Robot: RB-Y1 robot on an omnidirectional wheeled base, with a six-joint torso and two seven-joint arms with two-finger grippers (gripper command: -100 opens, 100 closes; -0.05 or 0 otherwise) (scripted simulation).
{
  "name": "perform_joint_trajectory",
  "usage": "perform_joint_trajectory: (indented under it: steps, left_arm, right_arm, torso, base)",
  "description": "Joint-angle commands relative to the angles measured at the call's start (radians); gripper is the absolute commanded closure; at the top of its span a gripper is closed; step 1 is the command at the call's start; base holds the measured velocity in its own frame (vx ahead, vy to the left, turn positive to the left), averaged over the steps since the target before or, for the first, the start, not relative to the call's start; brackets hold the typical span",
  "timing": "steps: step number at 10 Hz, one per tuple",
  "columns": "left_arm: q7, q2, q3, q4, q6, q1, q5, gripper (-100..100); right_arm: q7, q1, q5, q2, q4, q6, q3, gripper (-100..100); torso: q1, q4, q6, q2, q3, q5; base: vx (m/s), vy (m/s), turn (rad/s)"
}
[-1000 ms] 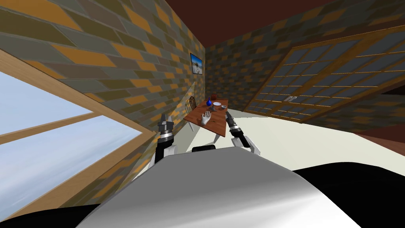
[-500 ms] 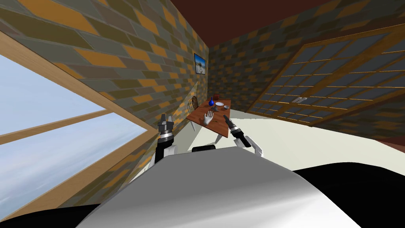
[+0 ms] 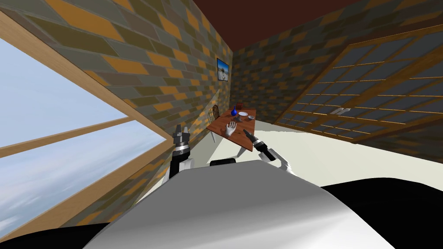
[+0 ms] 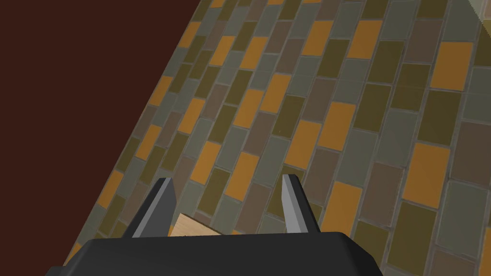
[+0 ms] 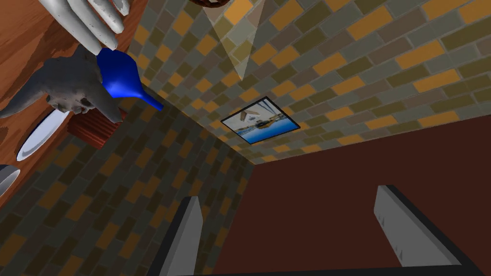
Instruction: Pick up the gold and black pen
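A brown wooden table (image 3: 243,139) stands ahead against the brick wall. I cannot make out a gold and black pen on it; anything that thin is too small to tell. My right gripper (image 3: 245,132) is raised in front of the table's near edge, open and holding nothing. In the right wrist view the right gripper (image 5: 292,230) has its fingers wide apart, pointing past the table top (image 5: 24,43) at the wall. My left gripper (image 3: 181,129) is held up near the left wall, and its own view shows the left gripper (image 4: 227,201) open with nothing in it.
On the table stand a white hand sculpture (image 3: 231,128), a blue vase (image 3: 234,111), a white plate (image 3: 243,113) and a small grey figure (image 5: 67,88). A wooden chair (image 3: 213,114) sits between table and wall. Pale floor (image 3: 329,151) spreads to the right.
The whole head view has shifted, so I have moved or turned a little. My right gripper has tipped forward and lower toward the table's near edge. The left arm holds still.
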Motion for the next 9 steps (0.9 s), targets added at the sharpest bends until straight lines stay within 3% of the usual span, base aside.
perform_joint_trajectory:
  steps: [1,6,7,8,9]
  left_arm:
    - [0.000,0.000,0.000,0.000,0.000,0.000,0.000,0]
    - [0.000,0.000,0.000,0.000,0.000,0.000,0.000,0]
    - [0.000,0.000,0.000,0.000,0.000,0.000,0.000,0]
    - [0.000,0.000,0.000,0.000,0.000,0.000,0.000,0]
    - [0.000,0.000,0.000,0.000,0.000,0.000,0.000,0]
  right_arm:
    - [0.017,-0.003,0.035,-0.050,0.050,-0.012,0.013,-100]
    - [0.049,-0.015,0.102,-0.160,0.181,-0.033,0.042,-100]
    - [0.064,-0.021,0.135,-0.204,0.224,-0.044,0.057,-100]
    - [0.064,-0.021,0.135,-0.208,0.239,-0.044,0.057,-100]
    - [0.077,-0.026,0.169,-0.250,0.275,-0.056,0.074,-100]
  torso:
    - [0.000,0.000,0.000,0.000,0.000,0.000]
    - [0.001,0.000,0.000,-0.001,-0.001,0.000]
    - [0.000,0.000,0.000,-0.001,0.000,0.000]
    - [0.000,0.000,0.000,-0.001,-0.001,0.000]
    - [0.000,0.000,0.000,-0.001,-0.001,0.000]
  base:
    - [0.002,0.058,0.138]
    - [0.016,0.055,0.104]
    - [0.030,0.054,0.154]
    - [0.025,0.045,0.091]
    - [0.029,0.057,0.164]
